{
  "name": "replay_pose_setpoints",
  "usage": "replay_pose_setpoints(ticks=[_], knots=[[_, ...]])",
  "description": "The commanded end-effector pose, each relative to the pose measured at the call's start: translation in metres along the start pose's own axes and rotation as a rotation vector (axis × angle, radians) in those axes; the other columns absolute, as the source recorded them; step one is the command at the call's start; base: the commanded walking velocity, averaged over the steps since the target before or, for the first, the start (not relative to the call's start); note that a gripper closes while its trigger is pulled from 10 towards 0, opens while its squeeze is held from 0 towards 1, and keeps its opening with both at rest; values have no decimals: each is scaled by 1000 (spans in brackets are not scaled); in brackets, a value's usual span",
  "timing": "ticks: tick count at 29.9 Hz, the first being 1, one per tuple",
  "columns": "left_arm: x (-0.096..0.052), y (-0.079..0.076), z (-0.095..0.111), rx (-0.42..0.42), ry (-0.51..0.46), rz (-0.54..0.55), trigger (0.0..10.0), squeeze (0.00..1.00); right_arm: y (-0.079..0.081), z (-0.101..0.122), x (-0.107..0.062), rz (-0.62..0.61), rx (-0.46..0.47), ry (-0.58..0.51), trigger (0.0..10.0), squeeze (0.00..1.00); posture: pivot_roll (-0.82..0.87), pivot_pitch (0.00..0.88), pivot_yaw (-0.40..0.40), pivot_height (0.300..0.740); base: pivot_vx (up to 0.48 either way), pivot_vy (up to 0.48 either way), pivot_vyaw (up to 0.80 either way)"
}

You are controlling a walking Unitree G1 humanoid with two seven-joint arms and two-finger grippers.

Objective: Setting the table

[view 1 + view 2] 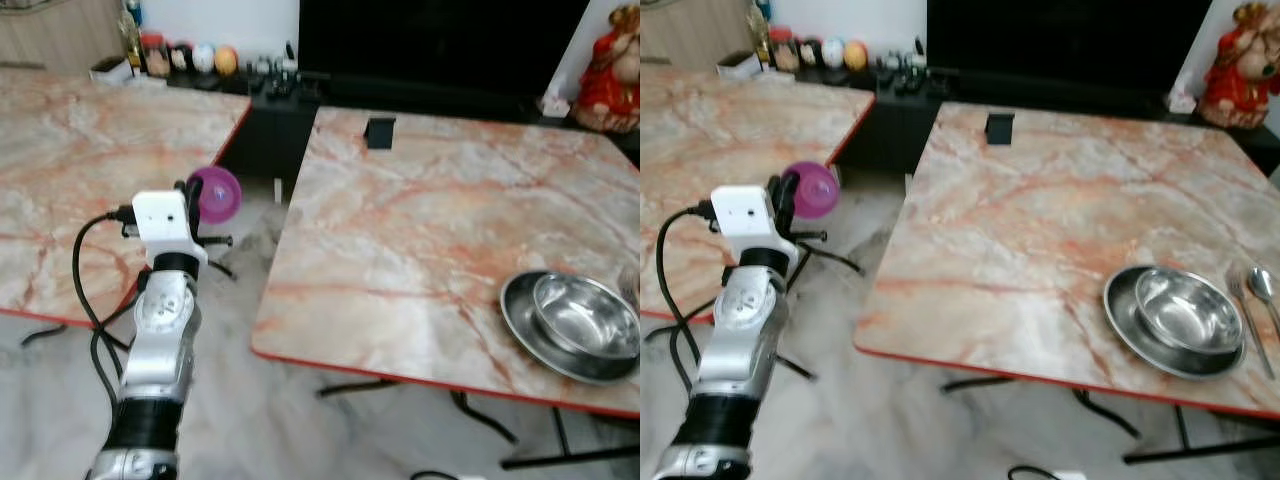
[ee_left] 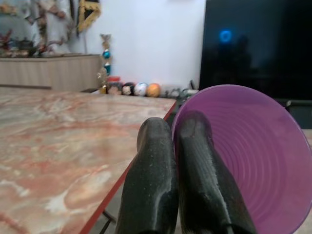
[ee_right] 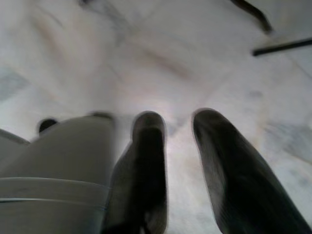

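L gripper (image 2: 178, 141) was raised over the gap btwn the two marble-topped benches, its black fingers (image 2: 151, 175) pressed together on the rim of a purple plastic bowl (image 2: 253, 156), one finger inside the rim & one outside; the bowl was held on its side, mouth toward the wrist cam. In the head views that bowl (image 1: 216, 193) sat just past the white camera block (image 1: 162, 222) on the L wrist, above the pale marble floor (image 1: 240, 400) and near the red-edged corner of the L bench (image 1: 70, 150). R bench (image 1: 1040, 240) carried a steel bowl (image 1: 1185, 308) nested in a steel plate (image 1: 1130, 320) near its front R edge, w/ a fork (image 1: 1243, 310) and spoon (image 1: 1264, 288) lying just beside the plate. A small black stand (image 1: 999, 128) stood near the far edge of that bench. R gripper (image 3: 180, 141) hung low over the floor, fingers spread apart w/ nothing btwn them; view blurred. A red figurine (image 1: 612, 75) stood at far R, and jars & round ornaments (image 1: 185, 57) lined the low dark cabinet (image 1: 270, 120) behind.
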State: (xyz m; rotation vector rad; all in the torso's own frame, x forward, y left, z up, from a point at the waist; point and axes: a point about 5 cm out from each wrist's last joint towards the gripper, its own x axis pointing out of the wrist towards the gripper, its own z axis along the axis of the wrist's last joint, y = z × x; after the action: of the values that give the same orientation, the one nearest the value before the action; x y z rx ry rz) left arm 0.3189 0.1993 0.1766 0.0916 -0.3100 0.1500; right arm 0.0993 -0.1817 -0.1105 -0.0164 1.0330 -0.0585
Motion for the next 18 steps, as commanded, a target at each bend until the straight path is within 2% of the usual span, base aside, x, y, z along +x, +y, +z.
replay_pose_setpoints(ticks=[1, 18], knots=[[2, -6, 5, -2, -20, -19, 10000, 0, -5, -1, 0, -12, 5, 6, 10000, 0, 78, 0, -73, 740, 0, -409, 0], [4, -4, 4, 46, -20, -45, 10000, 0, -8, 0, -1, -24, 25, -6, 10000, 0, 62, 0, -77, 740, 0, -409, 0]])
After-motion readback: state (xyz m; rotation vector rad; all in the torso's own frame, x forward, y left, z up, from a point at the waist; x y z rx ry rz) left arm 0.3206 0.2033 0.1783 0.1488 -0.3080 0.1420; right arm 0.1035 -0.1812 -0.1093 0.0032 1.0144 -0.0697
